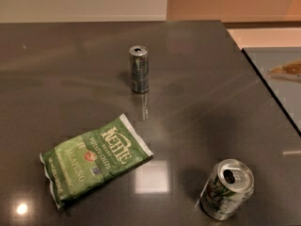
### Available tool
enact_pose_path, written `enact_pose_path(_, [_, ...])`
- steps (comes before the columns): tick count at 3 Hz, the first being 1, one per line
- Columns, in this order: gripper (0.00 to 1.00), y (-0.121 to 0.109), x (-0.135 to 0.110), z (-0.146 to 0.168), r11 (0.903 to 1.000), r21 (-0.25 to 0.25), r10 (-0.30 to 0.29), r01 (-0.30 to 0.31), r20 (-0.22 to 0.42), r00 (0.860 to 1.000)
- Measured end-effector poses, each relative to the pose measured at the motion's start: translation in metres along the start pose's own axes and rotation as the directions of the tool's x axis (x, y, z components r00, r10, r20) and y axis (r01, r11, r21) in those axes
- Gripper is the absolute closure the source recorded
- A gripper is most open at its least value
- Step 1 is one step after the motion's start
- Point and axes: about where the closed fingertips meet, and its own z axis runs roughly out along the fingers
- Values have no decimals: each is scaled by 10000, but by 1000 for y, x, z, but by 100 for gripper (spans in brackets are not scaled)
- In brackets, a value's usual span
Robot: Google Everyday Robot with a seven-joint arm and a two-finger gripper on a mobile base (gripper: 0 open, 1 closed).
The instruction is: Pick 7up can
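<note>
The 7up can (226, 189) stands upright at the front right of the dark table (66, 79). It is a wide silver can with green and white print and a shiny opened top. My gripper cannot be clearly made out in the camera view. Only a blurred tan shape (288, 69) lies at the right edge beyond the table, and I cannot tell whether it belongs to my arm. Nothing touches the can.
A slimmer dark grey-green can (139, 68) stands upright near the table's middle back. A green Kettle jalapeño chip bag (94, 159) lies flat at the front left. The table's right edge (270, 98) runs diagonally, with a lower grey surface beyond it.
</note>
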Motion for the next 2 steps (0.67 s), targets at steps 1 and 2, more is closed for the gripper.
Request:
enact_pose_path(1, [0,31,-4,13,9987,-424,-258,285,648,9976])
enact_pose_path(2, [0,56,-8,33,9947,-869,-434,545,1246,9913])
